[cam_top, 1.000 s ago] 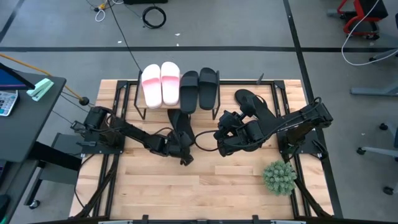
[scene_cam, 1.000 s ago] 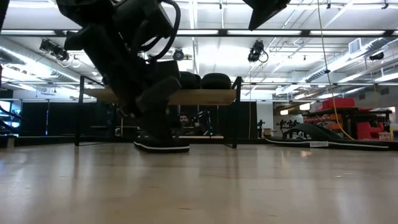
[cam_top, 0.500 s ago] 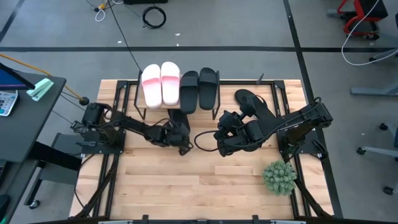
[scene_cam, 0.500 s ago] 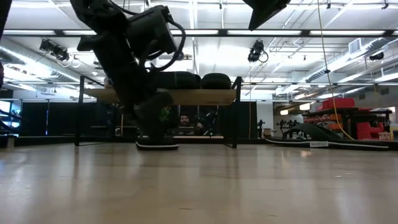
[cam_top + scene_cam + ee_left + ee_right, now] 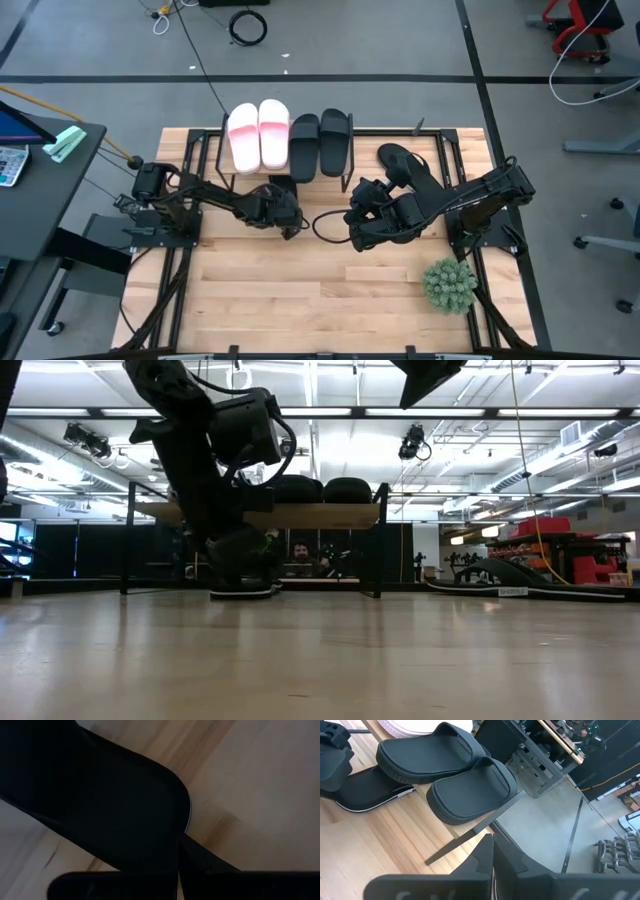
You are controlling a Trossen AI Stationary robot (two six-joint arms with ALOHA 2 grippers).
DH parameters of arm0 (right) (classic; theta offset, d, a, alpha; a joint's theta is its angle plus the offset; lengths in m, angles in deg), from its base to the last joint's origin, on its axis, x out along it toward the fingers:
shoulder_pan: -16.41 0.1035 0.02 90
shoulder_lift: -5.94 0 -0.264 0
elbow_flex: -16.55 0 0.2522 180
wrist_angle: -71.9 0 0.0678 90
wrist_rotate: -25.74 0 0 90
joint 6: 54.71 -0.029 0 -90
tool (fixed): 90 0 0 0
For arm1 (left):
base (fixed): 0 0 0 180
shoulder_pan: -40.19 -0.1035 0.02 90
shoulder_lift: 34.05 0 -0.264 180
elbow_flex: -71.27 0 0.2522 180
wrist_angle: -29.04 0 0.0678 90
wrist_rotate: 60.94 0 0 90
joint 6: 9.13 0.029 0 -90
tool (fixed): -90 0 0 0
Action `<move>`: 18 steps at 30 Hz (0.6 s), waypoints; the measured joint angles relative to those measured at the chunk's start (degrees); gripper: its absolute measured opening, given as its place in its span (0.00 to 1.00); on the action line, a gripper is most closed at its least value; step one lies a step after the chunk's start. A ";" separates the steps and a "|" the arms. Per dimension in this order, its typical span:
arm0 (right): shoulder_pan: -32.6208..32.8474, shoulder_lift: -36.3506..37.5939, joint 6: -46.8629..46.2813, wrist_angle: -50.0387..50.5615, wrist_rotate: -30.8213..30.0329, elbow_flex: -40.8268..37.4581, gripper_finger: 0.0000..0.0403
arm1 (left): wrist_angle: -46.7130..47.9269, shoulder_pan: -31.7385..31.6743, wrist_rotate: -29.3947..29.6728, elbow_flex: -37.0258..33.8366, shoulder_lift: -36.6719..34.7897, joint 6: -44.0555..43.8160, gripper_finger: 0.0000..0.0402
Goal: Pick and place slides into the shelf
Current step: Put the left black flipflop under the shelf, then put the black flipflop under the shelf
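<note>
Left gripper (image 5: pixel 287 212) sits low at the shelf's (image 5: pixel 225 128) near edge, approx under the black slides, right over a thin black flip-flop (image 5: pixel 241 591) lying flat on the tabletop (image 5: pixel 300 300) w/ its far end going under the shelf. Its fingers are shut, can't tell whether they grip the flip-flop; left wrist view is mostly dark sole (image 5: pixel 100 805) against wood. Right gripper (image 5: pixel 358 215) hangs mid-table, right of the left one, holding nothing visible; fingers look closed together in its wrist view.

On the shelf top board: two pale pink slides (image 5: pixel 258 135) at left, two black broad-band slides (image 5: pixel 320 142) just beside them at right, all side by side, toes toward the far edge. Second flip-flop (image 5: pixel 400 165) lies on the table right of the shelf, far side of the right arm. Green plant ball (image 5: pixel 448 284) sits near the right-hand near corner, well apart from the shelf.
</note>
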 joint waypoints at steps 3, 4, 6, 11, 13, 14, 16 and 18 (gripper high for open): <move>0.00 0.00 -1.40 0.00 0.16 0.00 0.03 | 0.18 -0.09 0.75 0.00 0.07 0.11 0.01; 0.00 0.00 -1.95 0.01 0.64 0.00 0.03 | 0.59 -0.09 1.34 0.00 0.11 0.23 0.02; 0.12 0.00 -3.42 0.02 2.61 0.00 0.03 | 2.02 -0.07 2.38 -0.02 0.11 0.18 0.02; 3.11 0.00 -8.88 -0.22 6.04 -3.94 0.03 | 4.46 2.65 3.88 -0.31 -1.44 -2.68 0.01; 4.74 -0.02 -12.77 -0.03 7.88 -7.01 0.03 | 4.53 4.56 5.01 -0.13 -3.27 -2.89 0.02; 5.51 -0.02 -15.09 -0.02 9.09 -8.54 0.03 | 4.29 5.51 5.72 0.05 -4.78 -3.12 0.03; 6.71 -0.02 -19.39 -0.11 12.13 -11.87 0.03 | 4.10 7.22 5.98 0.20 -7.75 -3.20 0.04; 7.64 -0.09 -22.54 0.02 15.01 -14.87 0.03 | 4.33 8.92 5.65 0.11 -10.57 -2.88 0.04</move>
